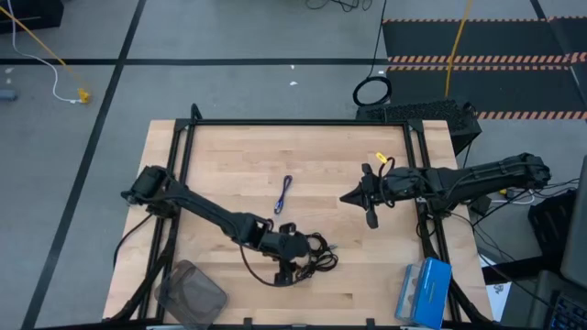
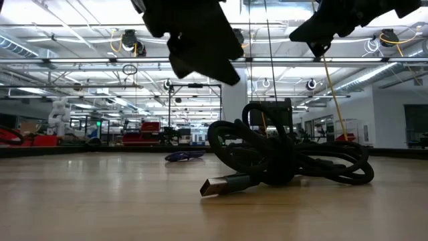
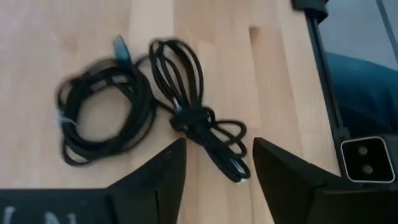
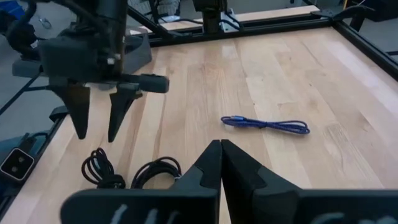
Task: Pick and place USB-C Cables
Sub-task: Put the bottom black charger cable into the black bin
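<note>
Two black USB-C cable bundles [image 3: 102,112] [image 3: 194,118] lie side by side on the wooden table near its front edge; they also show in the high view [image 1: 316,257] and the low view [image 2: 287,157]. The purple-blue cable [image 1: 283,194] [image 4: 267,124] lies folded flat at mid-table. My left gripper [image 4: 96,134] [image 3: 214,177] hangs open just above the black bundles, fingers pointing down, over one end of the longer bundle. My right gripper [image 1: 348,196] [image 4: 221,152] is shut and empty, raised over the table's right half.
A blue box [image 1: 424,289] lies at the table's front right and a clear bag [image 1: 193,291] at the front left. A thick black ring coil [image 1: 371,92] and a yellow cord [image 1: 457,46] lie on the floor beyond the far edge.
</note>
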Robot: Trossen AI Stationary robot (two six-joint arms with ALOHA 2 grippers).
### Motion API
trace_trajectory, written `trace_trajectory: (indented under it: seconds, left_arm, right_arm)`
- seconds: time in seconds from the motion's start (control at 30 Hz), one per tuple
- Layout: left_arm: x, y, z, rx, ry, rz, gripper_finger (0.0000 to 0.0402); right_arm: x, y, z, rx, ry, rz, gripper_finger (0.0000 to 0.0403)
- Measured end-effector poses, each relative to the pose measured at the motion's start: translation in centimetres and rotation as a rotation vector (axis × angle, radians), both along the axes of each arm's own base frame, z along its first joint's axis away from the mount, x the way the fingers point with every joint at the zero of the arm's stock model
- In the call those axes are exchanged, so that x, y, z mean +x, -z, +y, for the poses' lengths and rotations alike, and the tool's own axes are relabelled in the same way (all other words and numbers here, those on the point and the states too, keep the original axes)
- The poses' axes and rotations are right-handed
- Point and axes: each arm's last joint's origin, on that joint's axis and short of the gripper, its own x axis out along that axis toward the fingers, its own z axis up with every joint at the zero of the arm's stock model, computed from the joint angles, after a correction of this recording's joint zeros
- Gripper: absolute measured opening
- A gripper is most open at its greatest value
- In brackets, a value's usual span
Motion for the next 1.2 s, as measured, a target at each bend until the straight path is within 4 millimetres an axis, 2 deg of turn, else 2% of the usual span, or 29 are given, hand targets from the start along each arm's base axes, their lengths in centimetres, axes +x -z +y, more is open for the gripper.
trace_trajectory:
  seconds: [0.4, 0.7, 0.97, 1.2]
  left_arm:
    - [0.5, 3.5, -1.2, -0.081, -0.115, 0.115, 0.0264]
    - [0.6, 3.5, -1.6, -0.105, -0.118, 0.088, 0.0298]
    - [1.6, 4.8, -1.8, -0.164, -0.132, 0.064, 0.0267]
    - [1.7, 5.7, -1.5, -0.146, -0.109, 0.09, 0.0195]
  right_arm:
    - [0.0, 0.1, 0.0, -0.001, -0.003, 0.006, 0.0]
    - [-0.1, 0.1, 0.0, -0.005, -0.005, 0.015, 0.0]
    - [-0.1, 0.2, 0.0, -0.006, -0.005, 0.019, 0.0]
    - [-0.1, 0.3, 0.0, -0.007, -0.006, 0.03, 0.0]
